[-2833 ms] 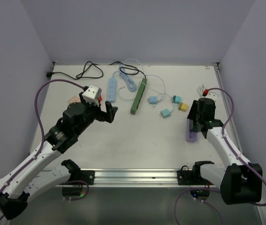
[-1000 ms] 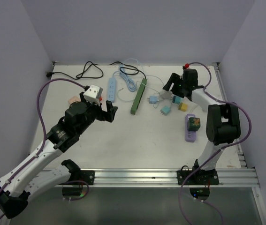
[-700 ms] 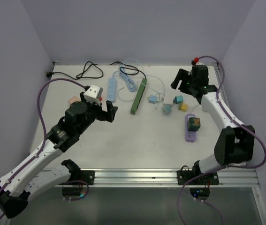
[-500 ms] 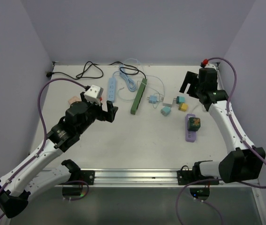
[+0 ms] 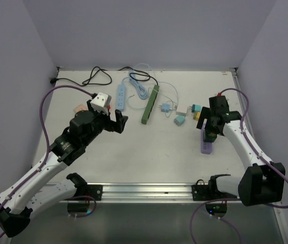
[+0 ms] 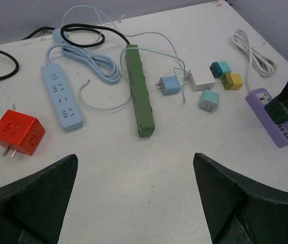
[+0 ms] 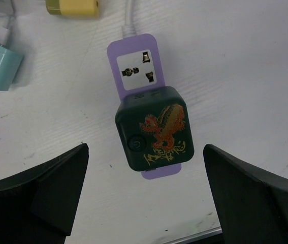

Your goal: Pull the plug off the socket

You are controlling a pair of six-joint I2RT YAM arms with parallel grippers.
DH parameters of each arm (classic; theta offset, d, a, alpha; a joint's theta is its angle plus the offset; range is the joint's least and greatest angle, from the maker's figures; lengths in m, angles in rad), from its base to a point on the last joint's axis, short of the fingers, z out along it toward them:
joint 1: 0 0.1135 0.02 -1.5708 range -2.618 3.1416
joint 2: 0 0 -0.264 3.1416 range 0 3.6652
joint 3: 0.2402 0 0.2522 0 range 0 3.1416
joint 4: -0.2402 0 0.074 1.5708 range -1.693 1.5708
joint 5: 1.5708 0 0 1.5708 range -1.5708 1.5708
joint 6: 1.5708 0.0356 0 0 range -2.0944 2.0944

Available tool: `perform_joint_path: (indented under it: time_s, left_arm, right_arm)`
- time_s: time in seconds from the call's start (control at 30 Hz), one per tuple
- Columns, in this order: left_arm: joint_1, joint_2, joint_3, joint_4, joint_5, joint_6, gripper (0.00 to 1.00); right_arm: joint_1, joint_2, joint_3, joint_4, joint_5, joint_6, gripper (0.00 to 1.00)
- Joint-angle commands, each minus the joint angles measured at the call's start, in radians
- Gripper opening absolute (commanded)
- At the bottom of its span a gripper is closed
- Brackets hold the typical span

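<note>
A dark green plug (image 7: pixel 155 127) with a gold and red dragon sits in the purple socket strip (image 7: pixel 133 66) at the table's right. My right gripper (image 7: pixel 145 150) hovers directly over it, open, with a finger on each side and clear of the plug. In the top view the right gripper (image 5: pixel 211 126) covers a small part of the plug (image 5: pixel 208 136) on the strip (image 5: pixel 206 148). My left gripper (image 5: pixel 113 119) hangs open above the left middle of the table, holding nothing. The left wrist view shows the plug (image 6: pixel 287 108) and strip (image 6: pixel 281 135) far to the right.
A green power strip (image 5: pixel 150 104) and a blue one (image 5: pixel 121 96) lie at the back centre with coiled cables. Several small adapters, one of them white (image 5: pixel 181 109), are scattered left of the purple strip. A red cube adapter (image 6: pixel 17 133) sits at the left.
The right arm swung from the back of the table, near the small adapters, to above the purple strip, its jaws widening. A white adapter now lies among the small ones. The left arm stayed still.
</note>
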Motion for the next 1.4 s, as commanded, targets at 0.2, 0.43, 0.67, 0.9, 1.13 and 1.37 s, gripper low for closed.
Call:
perform_joint_path:
  time_s: [0.2,0.43,0.67,0.9,1.13,1.37]
  left_arm:
    - [-0.007,-0.012,-0.001,0.014,0.015,0.018,1.00]
    - [-0.007,-0.009,-0.001,0.009,0.005,0.018,0.99]
    - [-0.005,0.003,-0.001,0.012,0.012,0.018,1.00]
    - [-0.005,0.123,0.025,0.049,0.217,-0.104,0.99]
    - [-0.034,0.285,-0.066,0.475,0.549,-0.384,1.00]
    - [-0.201,0.646,0.089,0.613,0.492,-0.398,1.00]
  right_arm:
    - [-0.003,0.006,-0.105,0.038,-0.001,0.027,0.99]
    - [-0.002,0.051,-0.096,0.096,-0.053,0.020,0.78]
    - [-0.005,-0.089,-0.073,0.055,-0.007,0.008,0.25]
    - [-0.005,-0.141,-0.072,0.141,-0.099,0.105,0.18]
    - [-0.006,-0.186,-0.149,0.274,-0.122,0.237,0.14]
    - [-0.026,-0.233,-0.188,0.314,-0.162,0.319,0.14]
